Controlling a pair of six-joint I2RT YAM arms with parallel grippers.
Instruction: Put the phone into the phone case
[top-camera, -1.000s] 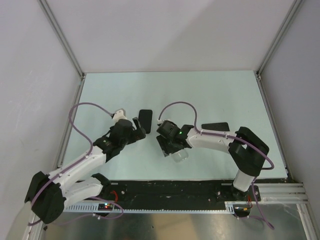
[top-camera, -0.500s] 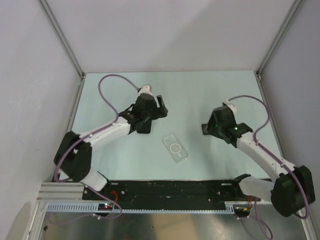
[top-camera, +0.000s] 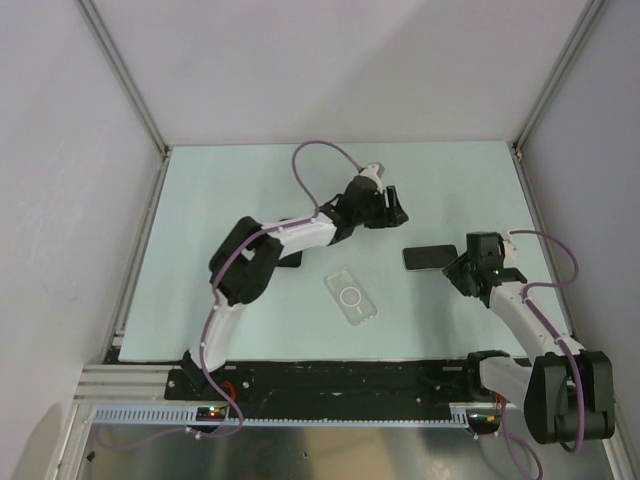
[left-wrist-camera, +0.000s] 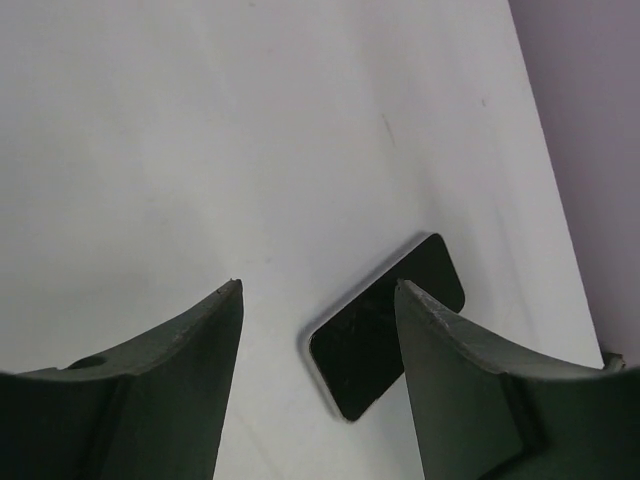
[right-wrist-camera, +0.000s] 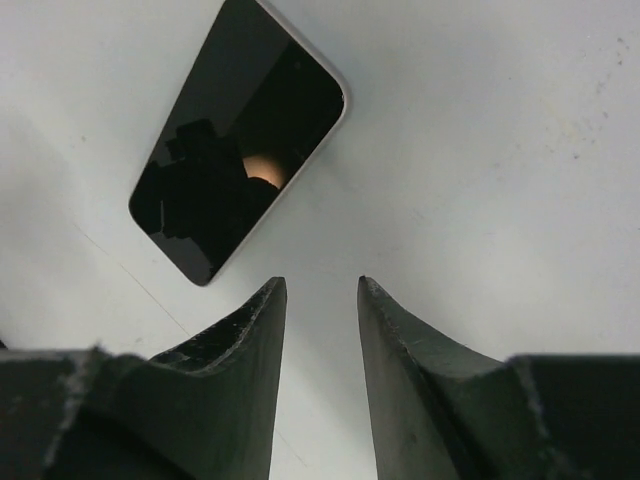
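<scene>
phone lay flat on table, glossy face up, apart from clear phone case | left gripper and right gripper: jaws parted, empty | we judged phone stiff, thin, slick: pinch across its long edges

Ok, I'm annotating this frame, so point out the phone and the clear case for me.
phone (top-camera: 429, 258): top view, middle of its dark screen.
clear case (top-camera: 351, 296): top view, inside the printed ring at its middle.
</scene>
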